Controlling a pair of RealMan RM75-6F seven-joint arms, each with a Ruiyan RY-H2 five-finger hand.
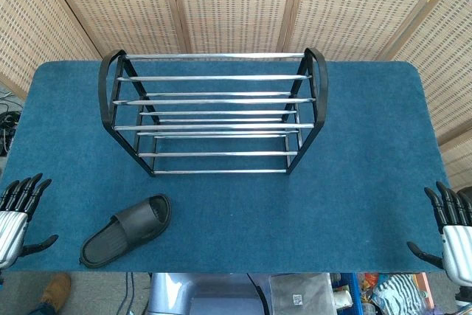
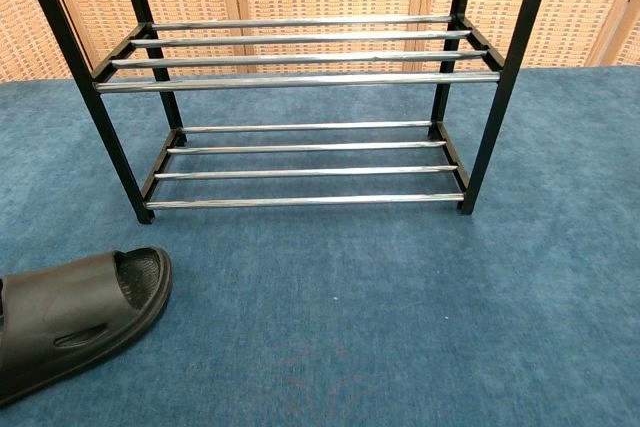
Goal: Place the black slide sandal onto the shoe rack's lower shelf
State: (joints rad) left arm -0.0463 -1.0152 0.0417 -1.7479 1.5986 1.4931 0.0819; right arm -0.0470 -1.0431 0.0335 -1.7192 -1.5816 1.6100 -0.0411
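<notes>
While both hands sit at the near corners of the desk [image 1: 354, 204], neither holds anything. The left hand [image 1: 18, 215] hangs off the near left edge with its dark fingers spread and pointing away, thumb out to the side; the right hand [image 1: 451, 230] mirrors it at the near right edge, fingers likewise apart. Only the head view shows them.

The sandal [image 1: 127, 229] lies flat on the blue cloth near the front left of the desk, sole down, toe end angled toward the rack and heel end toward the near edge. It is just to the right of the left hand, not touching it. In the chest view the sandal [image 2: 75, 319] shows at the lower left, partly cut off by the frame.

Farther back, its front left foot just behind the sandal's toe, the rack [image 1: 214, 112] stands upright at the middle of the desk, black frame with chrome bars. Its lower shelf [image 2: 305, 162] carries nothing, and the upper shelf seems bare too, though the chest view cuts the top off.

Behind the desk stand woven screens [image 1: 236, 5].
</notes>
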